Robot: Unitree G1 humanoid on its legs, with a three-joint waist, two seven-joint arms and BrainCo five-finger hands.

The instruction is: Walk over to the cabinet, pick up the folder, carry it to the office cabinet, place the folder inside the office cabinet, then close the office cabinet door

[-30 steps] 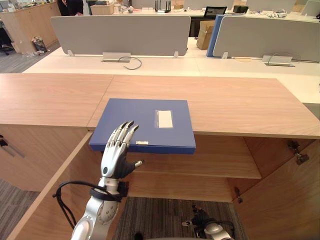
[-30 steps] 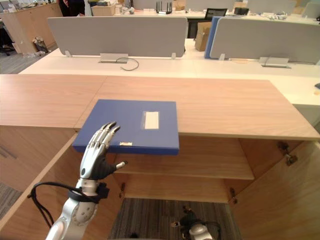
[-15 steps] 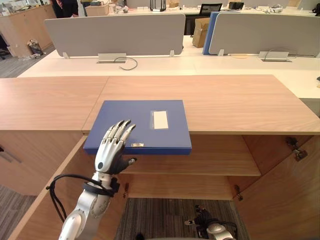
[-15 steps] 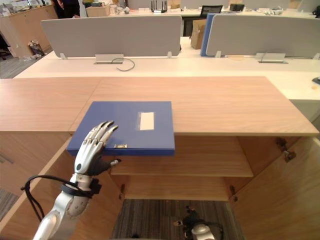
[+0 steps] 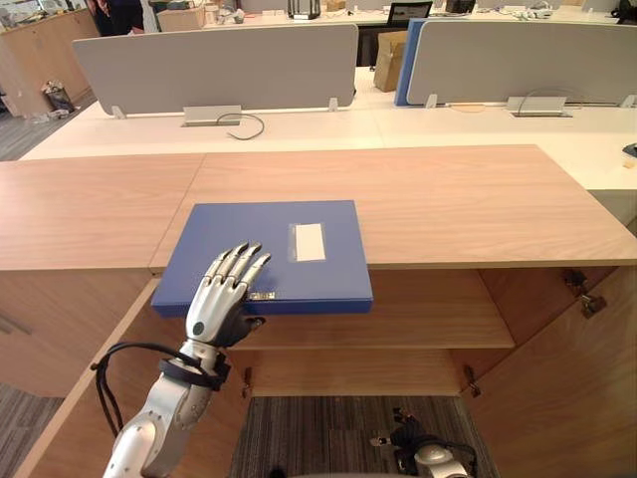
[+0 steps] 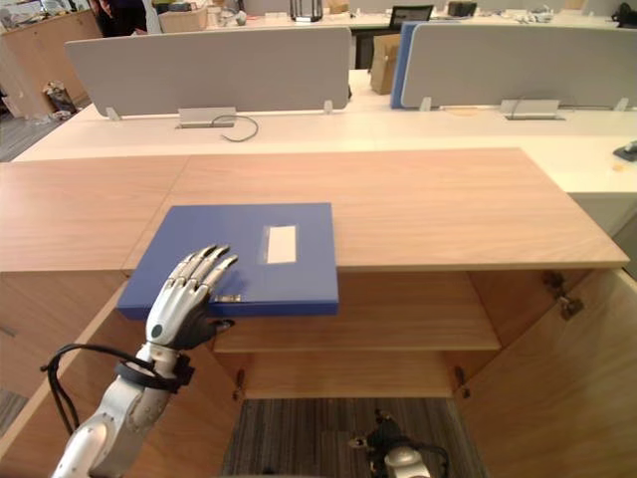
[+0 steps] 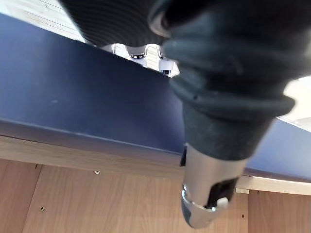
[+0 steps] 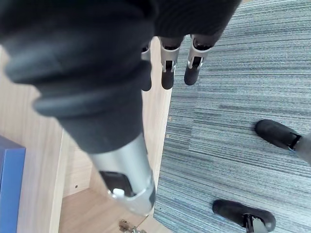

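Folder (image 5: 289, 249) is laid flat on the cabinet top (image 5: 448, 199), near edge overhung toward the robot. Left robot hand (image 5: 221, 294) is rested on its near-left corner, fingers straight and spread; thumb seems tucked beneath, contact unconfirmed. Right robot hand (image 5: 423, 456) is hung low, relaxed, farther off.

I see the folder (image 5: 289, 254) flat on the cabinet top (image 5: 448, 199), left of centre, its near edge overhanging the open front. My left hand (image 5: 221, 299) lies on its near left corner. Below, a shelf (image 5: 418, 324) sits inside. Desk screens (image 5: 214, 65) stand behind.
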